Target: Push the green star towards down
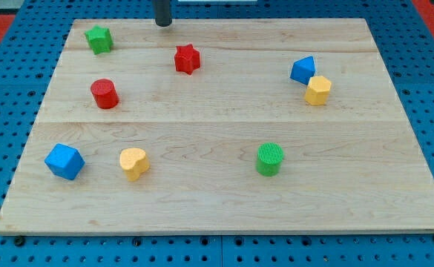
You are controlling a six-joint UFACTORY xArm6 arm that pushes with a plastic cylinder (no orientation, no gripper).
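The green star point(98, 39) lies near the top left corner of the wooden board point(224, 200). My tip point(162, 24) stands at the board's top edge, to the right of the green star and a little above it, not touching it. The red star point(188, 58) lies just below and to the right of my tip.
A red cylinder point(104, 93) lies below the green star. A blue cube point(64, 161) and a yellow heart point(133, 163) lie at the lower left. A green cylinder point(270, 159) lies at the lower middle. A blue block point(303, 70) touches a yellow hexagon point(317, 90) at the right.
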